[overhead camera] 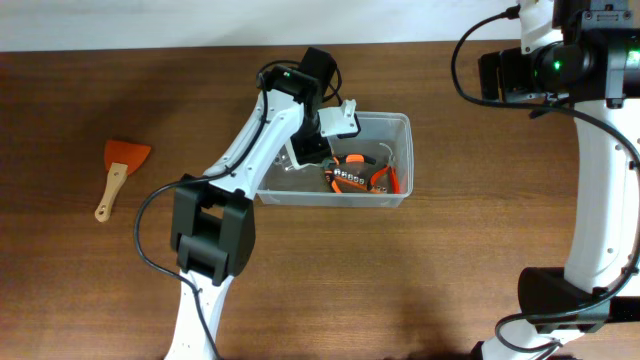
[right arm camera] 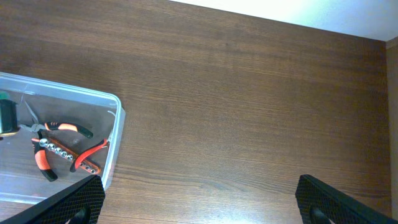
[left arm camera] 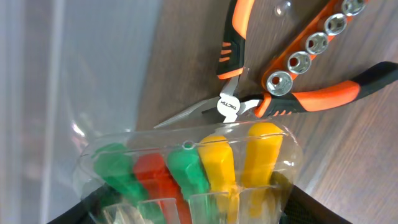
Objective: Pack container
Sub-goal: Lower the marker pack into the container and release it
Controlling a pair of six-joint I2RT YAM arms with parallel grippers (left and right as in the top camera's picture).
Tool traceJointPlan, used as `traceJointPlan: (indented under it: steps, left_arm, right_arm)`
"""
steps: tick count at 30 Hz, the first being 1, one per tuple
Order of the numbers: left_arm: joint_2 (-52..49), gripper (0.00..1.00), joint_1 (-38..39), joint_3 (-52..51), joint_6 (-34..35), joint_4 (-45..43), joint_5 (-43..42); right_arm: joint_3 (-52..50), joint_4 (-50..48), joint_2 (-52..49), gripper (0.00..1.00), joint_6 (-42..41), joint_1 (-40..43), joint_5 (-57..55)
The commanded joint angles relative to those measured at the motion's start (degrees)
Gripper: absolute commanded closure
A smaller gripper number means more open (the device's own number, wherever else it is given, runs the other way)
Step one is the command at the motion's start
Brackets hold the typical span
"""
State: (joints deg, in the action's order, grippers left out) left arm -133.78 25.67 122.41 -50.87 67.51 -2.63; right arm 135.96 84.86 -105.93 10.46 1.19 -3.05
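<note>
Two tools concern us, and only the left tool (left arm camera: 193, 210) carries anything. Its fingers are clamped on the screwdriver pack (left arm camera: 193, 165), a clear blister of green, red and yellow handles, held down inside the container (overhead camera: 330, 198).

The container sits mid-tabletop (overhead camera: 450, 280), and in the overhead view its long axis runs left to right. The pack hangs over the container's left half. The orange-handled pliers (left arm camera: 230, 106) and the socket rail (left arm camera: 311, 43) already lie in the right half, just beyond the pack's end. We judge the release should stay toward the left end, where the floor looks free. We cannot tell whether the pack touches that floor yet.

The right tool (right arm camera: 199, 208) has its fingers spread wide and holds nothing. It hovers over bare wood to the right of the container, well apart from it.

A scraper (overhead camera: 120, 175) lies on the tabletop well to the left of the container, handle toward the near edge. The left arm is plainly the nearer one to it.
</note>
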Motion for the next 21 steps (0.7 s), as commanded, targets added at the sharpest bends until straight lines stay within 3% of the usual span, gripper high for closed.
traceJointPlan:
  steps: [1,12,21]
  left_arm:
    - [-1.38,0.65,-0.35,-0.46,-0.87,0.13,-1.07]
    - [-1.38,0.57,-0.5,-0.57,-0.85,3.96,-0.83]
    - [-1.38,0.36,-0.72,-0.57,-0.85,9.22,-0.79]
  right_arm:
    - [0.22,0.02,-0.2,0.01,-0.5,0.44,-0.66]
    - [0.22,0.0,-0.2,0.01,-0.48,0.46,-0.68]
    - [0.22,0.0,-0.2,0.01,-0.48,0.46,-0.68]
